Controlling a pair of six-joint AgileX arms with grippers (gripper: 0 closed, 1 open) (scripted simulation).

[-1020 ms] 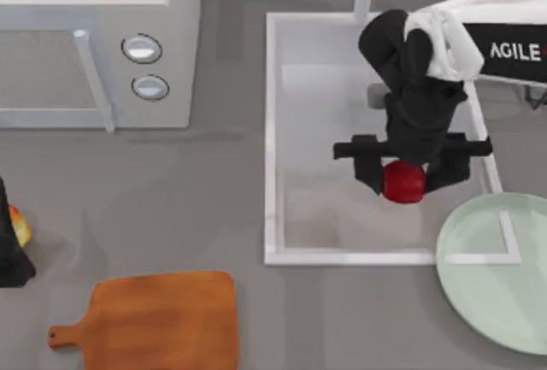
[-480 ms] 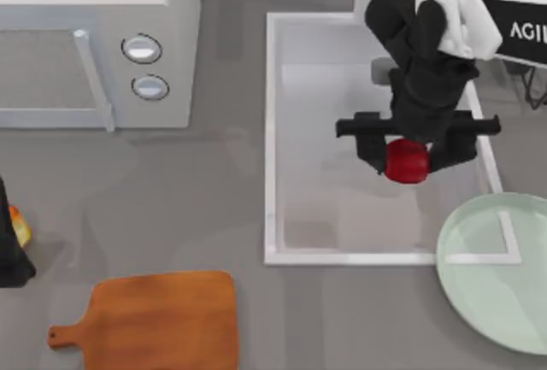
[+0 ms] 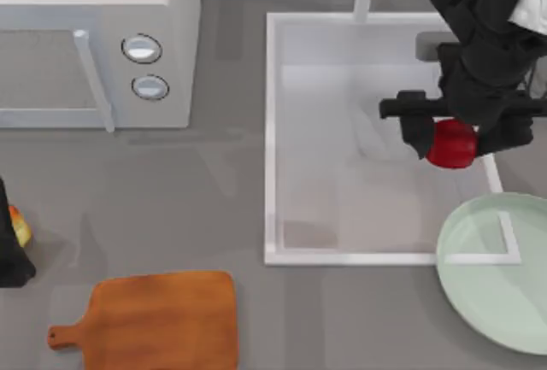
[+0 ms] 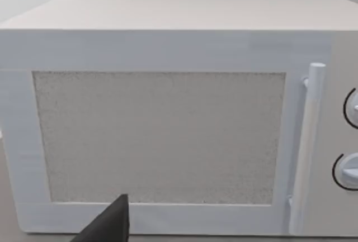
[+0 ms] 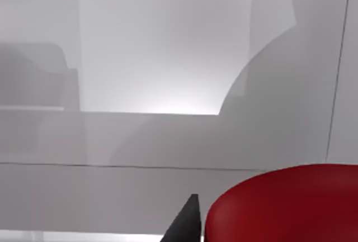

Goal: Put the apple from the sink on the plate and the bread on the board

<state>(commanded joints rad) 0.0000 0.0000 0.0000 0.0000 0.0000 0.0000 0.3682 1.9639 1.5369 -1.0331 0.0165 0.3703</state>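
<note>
Top view: right gripper (image 3: 453,142), upper right of frame, clamped on the apple (image 3: 452,143) over the sink's (image 3: 272,131) right side. Pale green plate (image 3: 496,276), lower right, overlapping the sink's corner. Cutting board (image 3: 158,319), lower left. Bread (image 3: 19,226) at left edge, beside the left gripper (image 3: 10,250); finger state cannot be told. Microwave (image 3: 94,45), upper left.

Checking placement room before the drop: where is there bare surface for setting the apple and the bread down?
The plate is bare and lies just below the right gripper, which holds the apple. The board is bare too. Grey counter lies open between the microwave, board and sink. The left gripper crowds the left edge.
</note>
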